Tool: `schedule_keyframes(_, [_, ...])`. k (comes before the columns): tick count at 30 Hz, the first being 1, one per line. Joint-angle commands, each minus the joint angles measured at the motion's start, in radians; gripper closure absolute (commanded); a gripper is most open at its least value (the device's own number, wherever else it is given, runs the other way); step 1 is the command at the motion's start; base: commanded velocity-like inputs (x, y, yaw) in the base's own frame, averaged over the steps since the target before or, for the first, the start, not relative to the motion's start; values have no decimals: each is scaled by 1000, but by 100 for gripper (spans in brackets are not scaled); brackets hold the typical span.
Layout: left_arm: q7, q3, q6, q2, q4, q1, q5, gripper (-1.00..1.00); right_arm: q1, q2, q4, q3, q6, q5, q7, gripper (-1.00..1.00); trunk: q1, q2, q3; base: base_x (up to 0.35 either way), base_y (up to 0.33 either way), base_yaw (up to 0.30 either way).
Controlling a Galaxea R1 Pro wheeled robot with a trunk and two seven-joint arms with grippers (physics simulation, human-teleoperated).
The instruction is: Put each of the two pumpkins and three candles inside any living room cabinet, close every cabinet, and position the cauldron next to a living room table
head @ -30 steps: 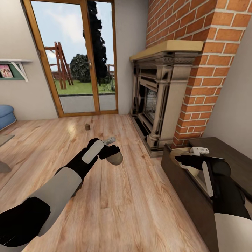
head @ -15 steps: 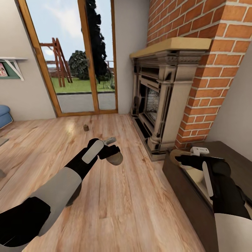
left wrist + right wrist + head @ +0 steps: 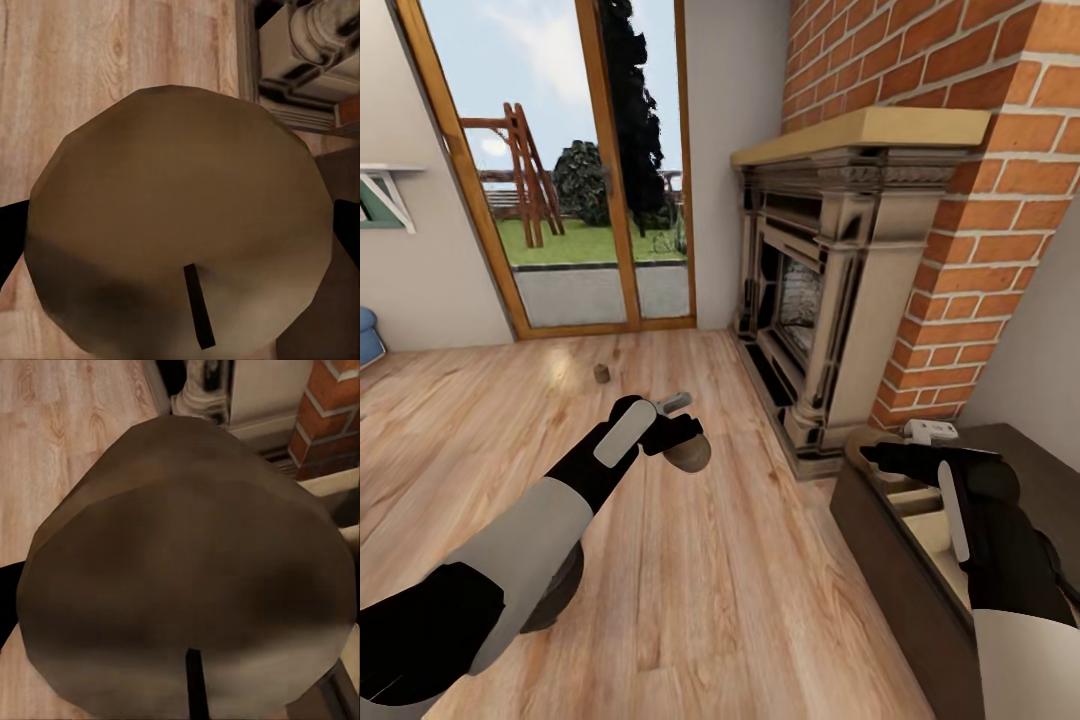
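The wooden floor [image 3: 690, 560] lies open between the two arms and ahead to the glass door [image 3: 560, 170], broken by one small candle [image 3: 601, 373] standing alone on the boards near the door. The fireplace [image 3: 815, 300] and its brick chimney [image 3: 980, 200] wall off the floor's right edge. Just beside the fireplace base, the cabinet [image 3: 890, 560] stands with a drawer pulled out over the floor, the right arm above its open top.

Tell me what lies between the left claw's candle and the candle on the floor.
Head view: only bare wooden floor between the held candle and the floor candle.
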Motion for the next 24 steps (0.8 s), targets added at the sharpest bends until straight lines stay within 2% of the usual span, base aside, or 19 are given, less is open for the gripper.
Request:
schedule_keyframes(1, [0,0,0,0,0,0,0,100,0,0,0,0,0,-2,0,100,-4,7,3,316,0,0])
schedule_keyframes(15, [-3,0,-1,1,0,0,0,100,0,0,0,0,0,-2,0,100,-58,105,47,322,0,0])
schedule_keyframes(18, [-4,1,-1,0,24,0,1,100,0,0,0,0,0,-2,0,100,-69,126,57,329,0,-19])
schedule_keyframes(20, [-5,1,-2,-1,32,0,1,100,0,0,0,0,0,-2,0,100,-77,140,63,255,0,-145])
schedule_keyframes(24, [-6,1,-5,-1,31,0,0,100,0,0,0,0,0,-2,0,100,-77,140,65,77,0,-235])
